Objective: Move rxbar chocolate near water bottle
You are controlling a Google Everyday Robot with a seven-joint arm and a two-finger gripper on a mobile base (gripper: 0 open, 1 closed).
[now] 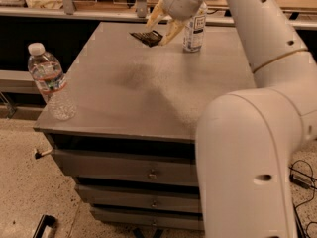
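jaws: clamped on rxbar chocolate [147, 37], over grey table [163, 98] | water bottle [47, 78]: front-left corner | floor [20, 182]: speckled

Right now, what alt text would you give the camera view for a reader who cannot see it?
A white robot arm's claw holds a black rxbar chocolate above the far end of a grey table, beside a slim clear bottle. The water bottle with the red-and-white label stands at the table's front left corner, far from the bar.

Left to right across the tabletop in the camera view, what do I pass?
At the left edge the water bottle → rxbar chocolate, gripped by the gripper over the table's far part → slim clear bottle with a white-and-dark label.
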